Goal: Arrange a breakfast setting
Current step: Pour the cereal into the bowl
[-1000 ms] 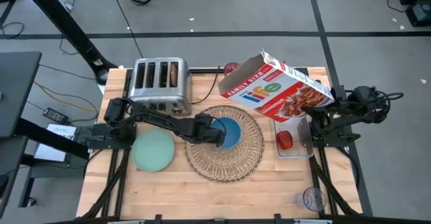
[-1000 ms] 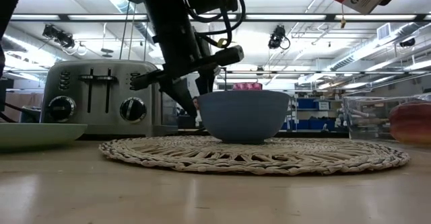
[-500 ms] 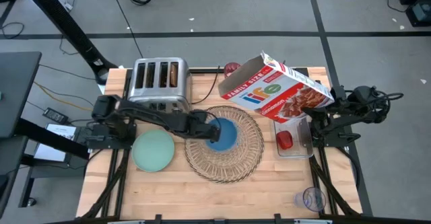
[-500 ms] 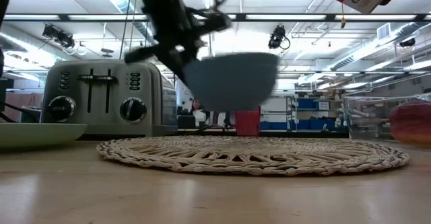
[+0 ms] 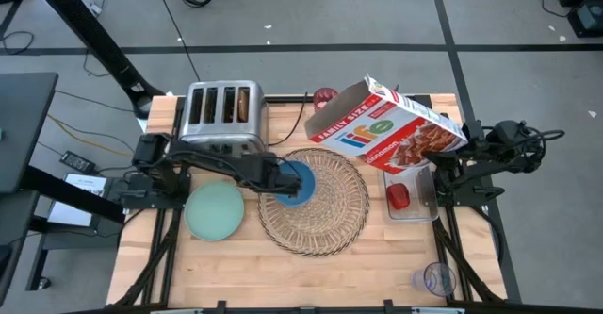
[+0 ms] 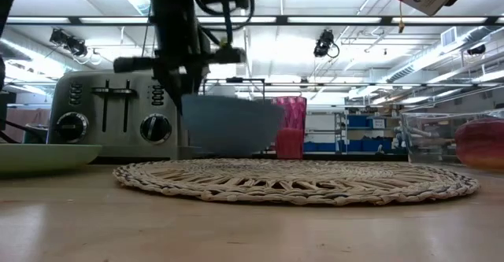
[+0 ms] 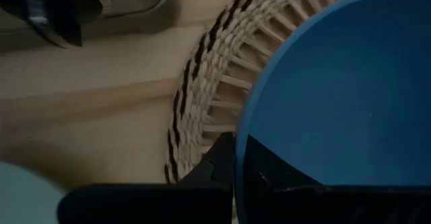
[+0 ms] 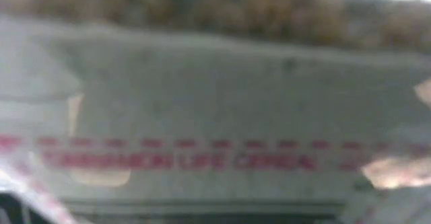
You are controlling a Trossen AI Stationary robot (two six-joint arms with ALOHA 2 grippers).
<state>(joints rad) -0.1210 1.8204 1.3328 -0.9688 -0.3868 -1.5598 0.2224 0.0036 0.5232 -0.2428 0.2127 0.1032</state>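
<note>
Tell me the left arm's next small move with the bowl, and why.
Probably open the gripper and let go of it at the placemat's edge. The left gripper is shut on the blue bowl rim, the low view shows the bowl off the wicker placemat, at its plate-side edge.

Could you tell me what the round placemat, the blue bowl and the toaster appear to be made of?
The placemat looks like woven wicker or straw: pale radial strands with darker bands at the rim. The blue bowl, held off the mat by the left gripper, looks like matte plastic or glazed ceramic; its smooth, even surface leaves that open. The toaster looks like brushed metal, silvery with soft reflections.
</note>
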